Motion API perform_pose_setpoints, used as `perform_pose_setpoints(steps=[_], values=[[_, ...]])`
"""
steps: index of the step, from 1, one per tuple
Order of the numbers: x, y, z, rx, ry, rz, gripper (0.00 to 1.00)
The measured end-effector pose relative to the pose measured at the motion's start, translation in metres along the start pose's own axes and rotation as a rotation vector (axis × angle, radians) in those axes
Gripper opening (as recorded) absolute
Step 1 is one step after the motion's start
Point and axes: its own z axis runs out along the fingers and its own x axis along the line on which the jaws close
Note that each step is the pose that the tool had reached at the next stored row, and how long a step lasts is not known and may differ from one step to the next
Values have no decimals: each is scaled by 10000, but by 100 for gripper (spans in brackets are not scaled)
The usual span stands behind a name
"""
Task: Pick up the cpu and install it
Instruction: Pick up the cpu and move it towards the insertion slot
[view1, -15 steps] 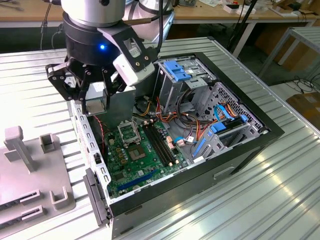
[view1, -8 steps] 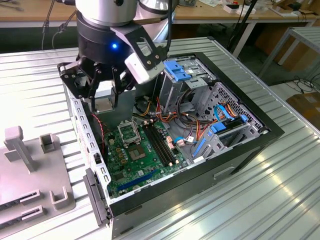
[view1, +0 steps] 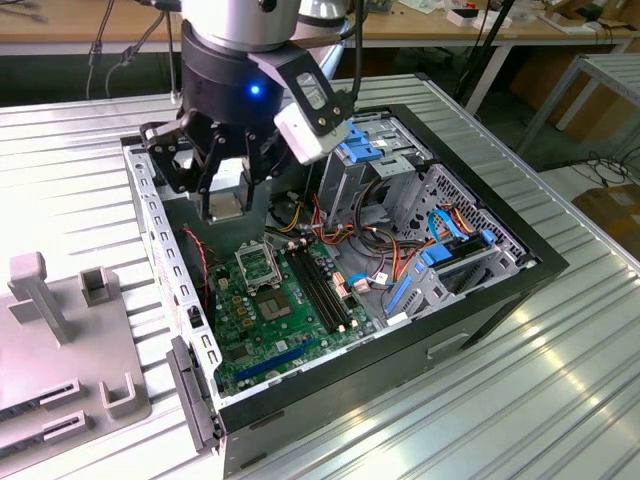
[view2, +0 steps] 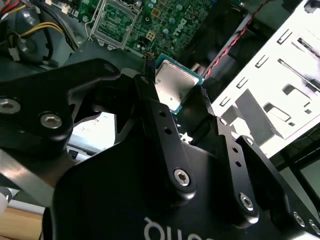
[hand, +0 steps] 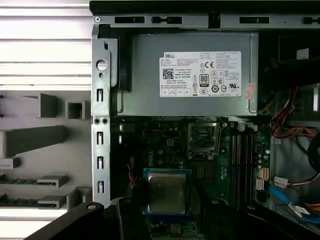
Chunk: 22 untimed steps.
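Fingers (view2: 161, 120) are clamped on the cpu (hand: 166, 192) by its edges, up near the socket (hand: 202, 136). Light, stiff, probably fragile underneath, so edges only.

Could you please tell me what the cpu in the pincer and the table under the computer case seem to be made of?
The cpu: metal lid, dull silvery-grey with a soft sheen, on a green-edged base, probably circuit-board laminate. The table: apparently aluminium, judging by its pale silver ribbed slats and bright glare.
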Motion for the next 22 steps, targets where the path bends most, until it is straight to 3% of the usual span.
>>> perform_pose_setpoints(steps=[12, 22], values=[[-295, -1, -9, 1, 0, 0, 47], [-441, -2, -9, 11, 0, 0, 47]])
